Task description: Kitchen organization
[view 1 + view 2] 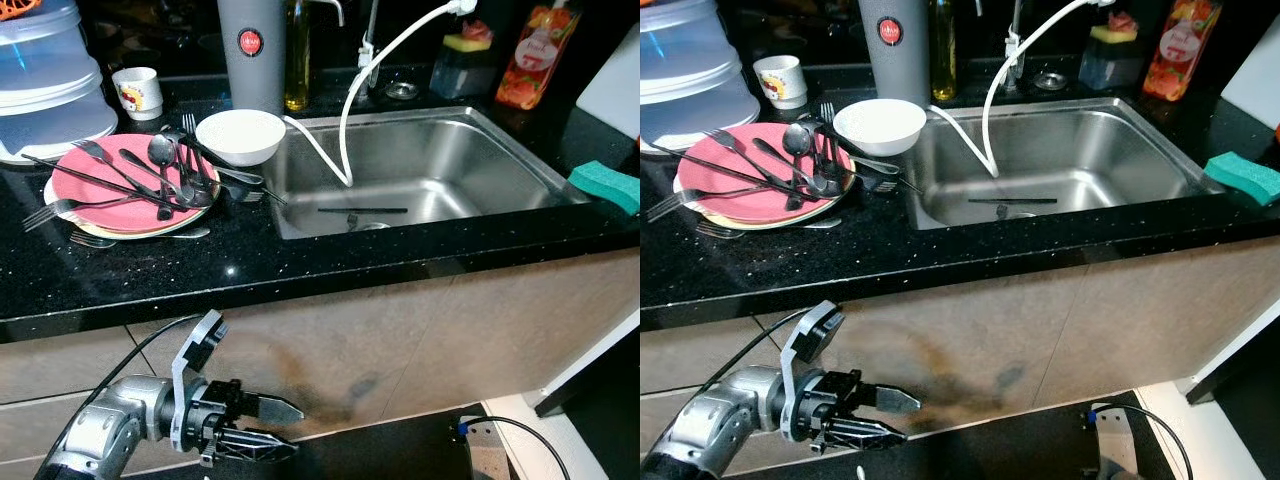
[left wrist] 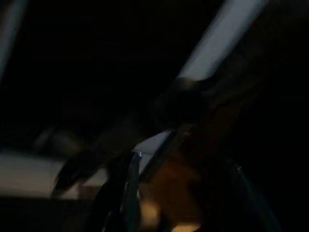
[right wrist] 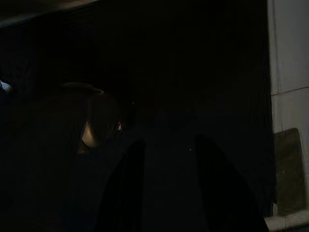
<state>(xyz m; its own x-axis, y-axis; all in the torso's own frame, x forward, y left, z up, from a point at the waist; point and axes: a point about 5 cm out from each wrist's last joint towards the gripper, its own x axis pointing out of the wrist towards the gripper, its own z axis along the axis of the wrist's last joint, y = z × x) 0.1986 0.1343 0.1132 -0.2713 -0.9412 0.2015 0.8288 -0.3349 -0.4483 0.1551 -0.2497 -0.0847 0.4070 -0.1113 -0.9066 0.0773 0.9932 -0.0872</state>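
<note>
A pink plate (image 1: 96,190) on a stack of plates sits at the left of the black counter (image 1: 300,260), with several black forks and spoons (image 1: 165,175) lying across it. A white bowl (image 1: 240,136) stands beside it at the sink's left rim. In the steel sink (image 1: 450,165) lies a thin black utensil (image 1: 362,210). My left gripper (image 1: 298,428) hangs low in front of the cabinet, below the counter, open and holding nothing. In the dark right wrist view my right gripper (image 3: 169,145) shows two fingers apart with nothing between them.
A white hose (image 1: 350,120) droops from the tap into the sink. A green sponge (image 1: 606,185) rests on the right rim. Behind stand a grey canister (image 1: 250,50), an oil bottle (image 1: 296,55), a small cup (image 1: 138,92), stacked plastic containers (image 1: 45,80) and a red bottle (image 1: 535,55).
</note>
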